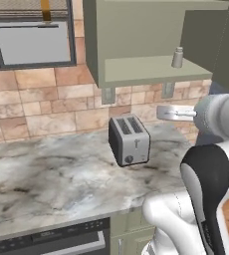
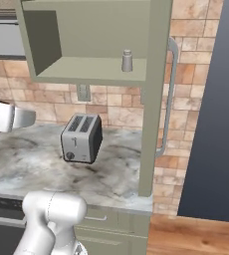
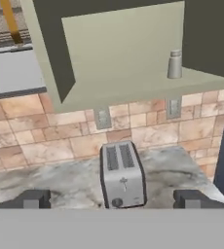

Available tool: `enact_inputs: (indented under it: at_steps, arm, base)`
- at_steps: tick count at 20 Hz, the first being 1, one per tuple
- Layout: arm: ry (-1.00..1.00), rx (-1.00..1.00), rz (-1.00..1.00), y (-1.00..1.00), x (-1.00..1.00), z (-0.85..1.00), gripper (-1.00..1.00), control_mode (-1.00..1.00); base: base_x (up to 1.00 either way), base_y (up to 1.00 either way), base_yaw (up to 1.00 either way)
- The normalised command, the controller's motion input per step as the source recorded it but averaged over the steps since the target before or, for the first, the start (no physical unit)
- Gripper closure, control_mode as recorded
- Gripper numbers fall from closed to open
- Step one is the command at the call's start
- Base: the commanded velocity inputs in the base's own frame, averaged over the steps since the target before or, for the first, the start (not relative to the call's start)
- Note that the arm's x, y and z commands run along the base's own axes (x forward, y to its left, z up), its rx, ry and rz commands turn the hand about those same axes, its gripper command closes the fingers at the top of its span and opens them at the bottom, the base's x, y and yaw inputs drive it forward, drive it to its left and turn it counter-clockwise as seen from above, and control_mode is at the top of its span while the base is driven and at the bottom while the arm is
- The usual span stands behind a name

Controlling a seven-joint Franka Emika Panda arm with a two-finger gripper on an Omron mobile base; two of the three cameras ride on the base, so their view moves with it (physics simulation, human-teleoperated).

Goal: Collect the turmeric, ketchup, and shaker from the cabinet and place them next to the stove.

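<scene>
Shaker [image 3: 175,63] up on the flat shelf inside the open cabinet [image 3: 119,53], near the right end, standing straight. One shaker, small, round, pale grey with a rounded top. Sits high above and a bit right of the end effector [image 3: 112,199], well apart from it, nothing touching.

End effector spread wide, two dark finger tips [image 3: 33,199] far from each other, holding nothing.

One cabinet, pale green, plain flat walls, door swung open on the right. Same shaker seen near the shelf's right end in the left base view [image 1: 177,58] and in the right base view [image 2: 127,61].

One toaster [image 3: 122,175] on the table [image 1: 47,174], shiny silver box with two slots on top and a round knob low on the front. Table top like grey-white marble, smooth and blotchy. Brick-like tiles [image 1: 42,104] on the wall, tan and pink. Two grey wall plates [image 3: 102,118] under the cabinet.
</scene>
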Motion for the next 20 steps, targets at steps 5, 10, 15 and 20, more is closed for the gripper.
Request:
enact_inputs:
  at_steps: [5,10,15,20]
  arm:
    - [-0.19,0.01,-0.04,-0.45,0.03,0.57,-1.00,-1.00]
    - [-0.03,0.00,-0.09,-0.10,0.29,0.22,-1.00,-1.00]
    - [0.00,0.06,-0.07,-0.52,0.36,0.06,-1.00,-1.00]
    - [0.00,0.06,-0.06,-0.39,0.47,0.00,-1.00,-1.00]
  base:
    - [0.00,0.00,0.00]
    - [0.00,0.00,0.00]
    - [0.00,0.00,0.00]
    - [0.00,0.00,0.00]
